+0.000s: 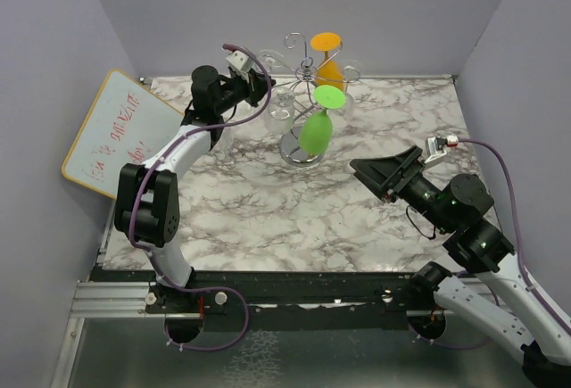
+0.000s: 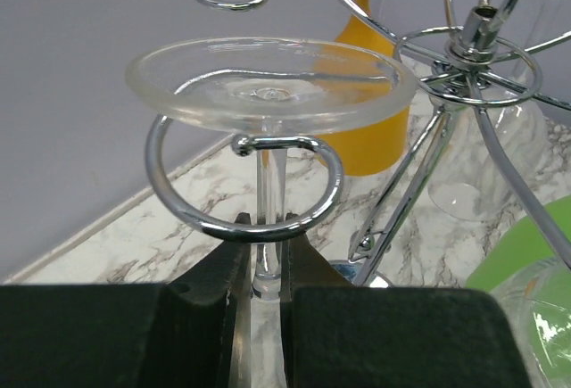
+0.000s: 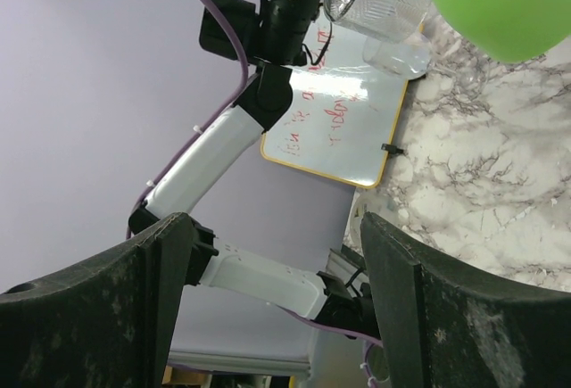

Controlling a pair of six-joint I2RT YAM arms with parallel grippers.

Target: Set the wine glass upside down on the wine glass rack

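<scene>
The clear wine glass (image 2: 268,85) hangs upside down. Its round foot rests on a curled scroll arm (image 2: 178,201) of the silver wire rack (image 1: 308,71), and its stem runs down through the loop. My left gripper (image 2: 261,268) is shut on the stem just below the loop. In the top view the left gripper (image 1: 265,89) is at the rack's left side, with the clear bowl (image 1: 279,113) below it. My right gripper (image 1: 385,174) is open and empty, to the right of the rack's round base (image 1: 294,149). It is also open in the right wrist view (image 3: 268,303).
A green glass (image 1: 317,131) and an orange glass (image 1: 328,65) hang upside down on other arms of the rack. A whiteboard (image 1: 116,129) leans at the table's left edge. Purple walls close the back and sides.
</scene>
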